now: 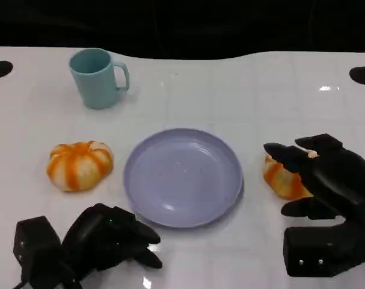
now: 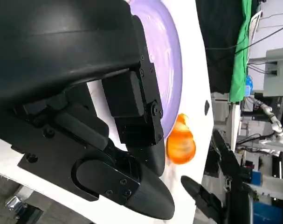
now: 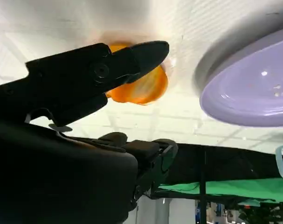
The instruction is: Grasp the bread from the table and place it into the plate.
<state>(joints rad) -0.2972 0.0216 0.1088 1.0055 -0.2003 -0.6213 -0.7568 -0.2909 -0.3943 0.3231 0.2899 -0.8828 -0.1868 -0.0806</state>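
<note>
Two orange-and-white striped breads lie on the white table. One bread [image 1: 79, 165] sits left of the lavender plate [image 1: 182, 177]. The other bread [image 1: 279, 178] [image 3: 143, 88] [image 2: 181, 145] lies right of the plate, partly under my right hand [image 1: 326, 180] [image 3: 85, 84]. That hand's fingers are spread over and beside this bread without closing on it. The plate [image 3: 248, 88] [image 2: 174, 60] holds nothing. My left hand [image 1: 107, 241] [image 2: 85, 116] rests low on the table in front of the plate's near-left rim, holding nothing.
A teal mug [image 1: 98, 77] stands at the back left, well away from both hands. Black round marks [image 1: 361, 74] sit at the table's far corners. The far edge of the table meets a dark background.
</note>
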